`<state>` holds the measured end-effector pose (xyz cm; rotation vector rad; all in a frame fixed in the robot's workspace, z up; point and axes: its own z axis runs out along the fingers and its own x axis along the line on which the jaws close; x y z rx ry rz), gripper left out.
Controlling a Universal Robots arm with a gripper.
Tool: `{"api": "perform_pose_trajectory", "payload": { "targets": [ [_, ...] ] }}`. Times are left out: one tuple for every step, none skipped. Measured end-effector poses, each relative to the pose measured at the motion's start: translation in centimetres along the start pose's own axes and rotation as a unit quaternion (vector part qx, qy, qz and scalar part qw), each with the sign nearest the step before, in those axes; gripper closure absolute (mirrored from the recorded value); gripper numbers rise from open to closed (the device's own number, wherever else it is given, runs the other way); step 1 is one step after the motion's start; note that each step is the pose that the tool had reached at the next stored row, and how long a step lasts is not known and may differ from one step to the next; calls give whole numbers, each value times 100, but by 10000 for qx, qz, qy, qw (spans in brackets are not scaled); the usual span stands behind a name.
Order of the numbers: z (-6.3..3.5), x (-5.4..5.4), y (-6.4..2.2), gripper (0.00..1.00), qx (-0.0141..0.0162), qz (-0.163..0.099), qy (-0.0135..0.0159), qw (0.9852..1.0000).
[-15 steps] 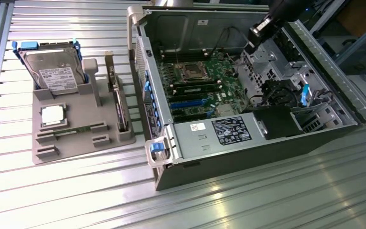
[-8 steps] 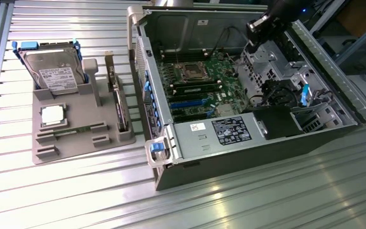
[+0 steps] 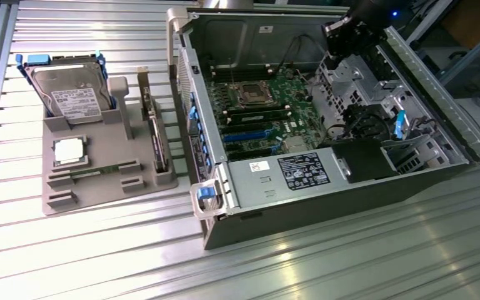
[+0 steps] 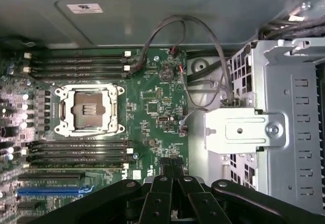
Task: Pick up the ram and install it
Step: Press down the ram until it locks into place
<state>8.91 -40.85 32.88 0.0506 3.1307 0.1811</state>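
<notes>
The fingers (image 4: 166, 167) are squeezed tight together with nothing between them. They hang above the motherboard (image 4: 157, 107) inside the open computer case (image 3: 324, 206) and touch nothing.

The ram (image 3: 97, 170) looks like a thin greenish strip standing upright in the grey tray (image 3: 98, 200) on the bench (image 3: 349, 262) – well apart from the fingers (image 3: 334, 61), on the exterior view's left. A hard drive (image 3: 72, 94), a processor chip (image 3: 69, 152) and an expansion card (image 3: 155, 134) sit in that tray too.

The wrist view shows the empty processor socket (image 4: 90, 109) with long memory slots (image 4: 76, 151) on two sides. The metal drive cage (image 4: 284, 132) stands close by – the case walls close in the room all around.
</notes>
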Motion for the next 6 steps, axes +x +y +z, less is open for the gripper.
{"api": "perform_pose_trajectory", "payload": {
  "targets": [
    [0,0,0,90,0,0,0,10000],
    [0,0,0,90,0,1,0,10000],
    [0,0,0,90,0,1,0,10000],
    [0,0,0,90,0,1,0,10000],
    [0,0,0,90,0,1,0,10000],
    [0,0,0,90,0,1,-1,10000]
  ]
}}
